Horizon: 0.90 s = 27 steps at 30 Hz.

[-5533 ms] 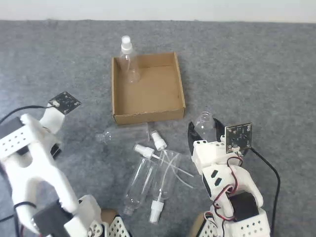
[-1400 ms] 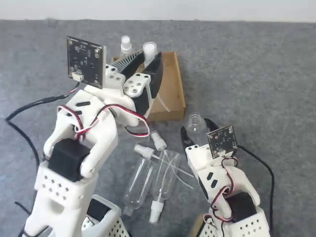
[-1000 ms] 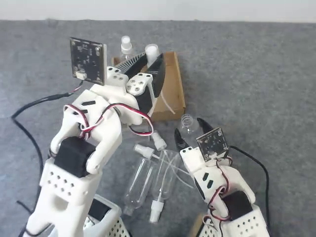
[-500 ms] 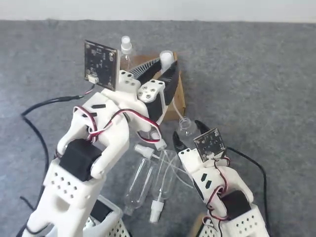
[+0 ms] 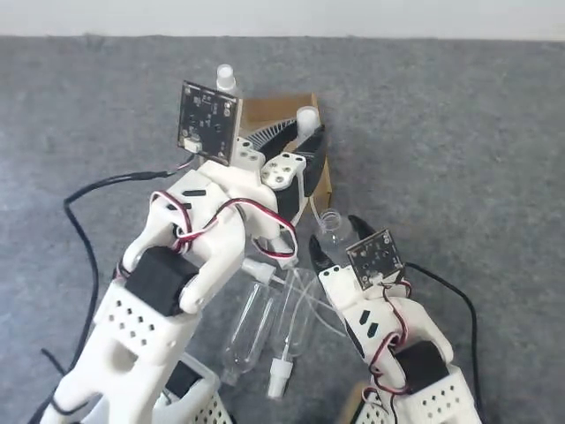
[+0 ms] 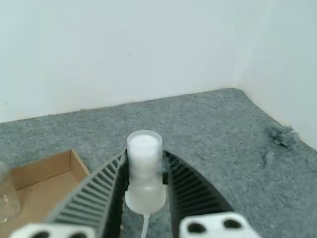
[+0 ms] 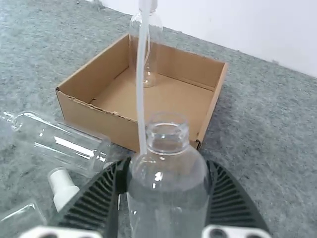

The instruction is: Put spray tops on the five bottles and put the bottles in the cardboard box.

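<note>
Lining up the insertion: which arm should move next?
Left. The left gripper holds the spray top, its tube hanging beside the open bottle's neck; the right gripper holds that bottle upright and should probably just brace it.

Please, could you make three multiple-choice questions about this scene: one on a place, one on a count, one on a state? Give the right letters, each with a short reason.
1. Where does the capped bottle stand?
A. inside the cardboard box
B. lying on the table
C. upright beside the box

2. How many bottles are inside the box?
A. none
B. one
C. three

3. The held bottle in the right hand is:
A. capped
B. lying flat
C. open-necked

Answers:
1 A: it stands upright within the box walls.
2 B: the capped bottle is the single one on the box floor.
3 C: its neck is bare, and the left hand holds a spray top.
</note>
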Tool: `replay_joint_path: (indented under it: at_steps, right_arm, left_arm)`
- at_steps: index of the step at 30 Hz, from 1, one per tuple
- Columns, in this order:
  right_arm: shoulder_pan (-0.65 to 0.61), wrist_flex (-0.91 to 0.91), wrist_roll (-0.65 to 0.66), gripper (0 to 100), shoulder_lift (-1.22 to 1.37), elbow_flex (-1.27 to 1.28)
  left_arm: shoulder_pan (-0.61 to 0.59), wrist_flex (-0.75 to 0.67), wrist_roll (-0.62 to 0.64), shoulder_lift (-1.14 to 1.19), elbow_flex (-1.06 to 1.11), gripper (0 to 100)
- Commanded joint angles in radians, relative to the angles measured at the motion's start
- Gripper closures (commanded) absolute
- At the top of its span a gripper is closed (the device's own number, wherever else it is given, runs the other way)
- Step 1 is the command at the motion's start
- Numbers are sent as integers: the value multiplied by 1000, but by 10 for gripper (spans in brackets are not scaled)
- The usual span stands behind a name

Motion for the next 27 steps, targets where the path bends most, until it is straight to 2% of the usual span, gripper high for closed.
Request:
replay_joint_path:
  at_steps: [1,10,21,27]
  right_arm:
    - [-8,-27,18,884,-16,-18]
    - [-8,-27,18,884,-16,-17]
    - [-8,-21,18,884,-16,-17]
    - [-8,-21,18,884,-16,-17]
  left_arm:
    - [0,-34,-12,-51,-21,988]
    - [-6,-34,-17,-235,2,988]
    - [-14,-158,-44,-222,137,988]
    - [-11,-166,-48,-222,180,988]
